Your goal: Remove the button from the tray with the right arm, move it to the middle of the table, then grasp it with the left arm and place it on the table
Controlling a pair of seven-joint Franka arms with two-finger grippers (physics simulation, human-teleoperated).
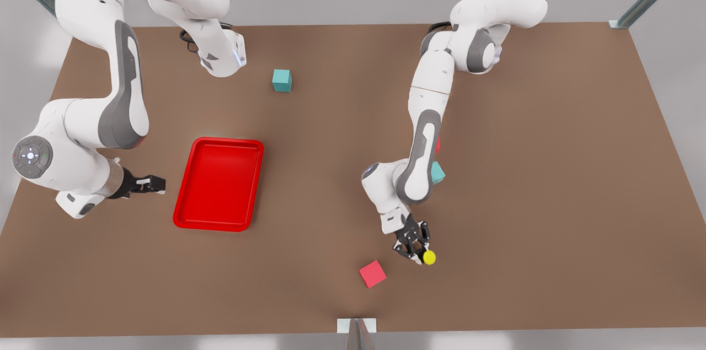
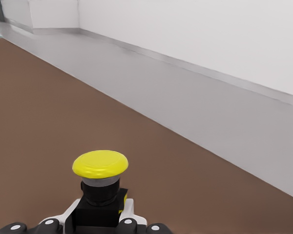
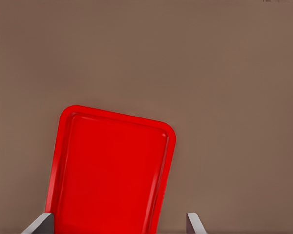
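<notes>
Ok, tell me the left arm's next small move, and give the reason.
Probably lower straight down to the table. The left gripper is shut on the button, near the red cube, so set-down remains. The right gripper waits open beside the tray.

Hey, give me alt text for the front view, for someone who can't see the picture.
The left tool holds the yellow-capped button low over the brown table, near a red cube, toward the front view's right. The right tool waits open beside the red tray, which has nothing in it. A teal cube sits farther back.
</notes>
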